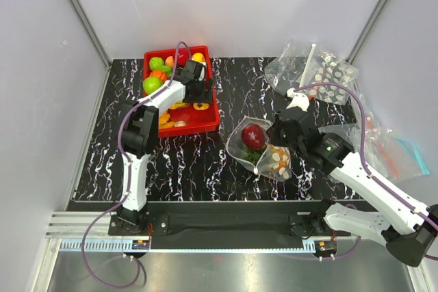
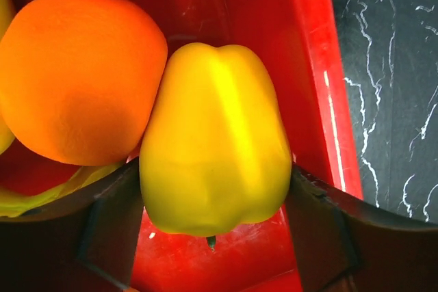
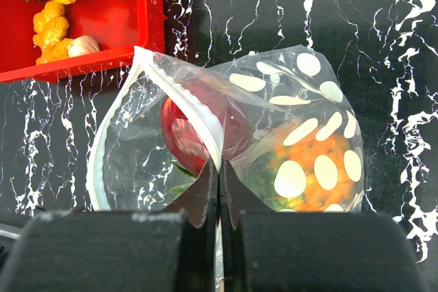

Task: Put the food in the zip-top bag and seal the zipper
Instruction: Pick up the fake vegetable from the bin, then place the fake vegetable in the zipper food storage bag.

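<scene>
Two fingers of the spread left gripper (image 2: 215, 230) flank the yellow bell pepper (image 2: 215, 141); close squarely at mid-body while the right gripper (image 3: 219, 189) pinches the zip-top bag (image 3: 301, 135) rim.

Robotics lab test cell: plain white enclosure walls (image 1: 239, 5), aluminium frame rails (image 1: 79, 5), black marbled table (image 1: 205, 162), two bolted arms.

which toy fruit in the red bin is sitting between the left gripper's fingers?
The yellow bell pepper, flanked by the left gripper fingers; the orange beside it lies outside them.
</scene>
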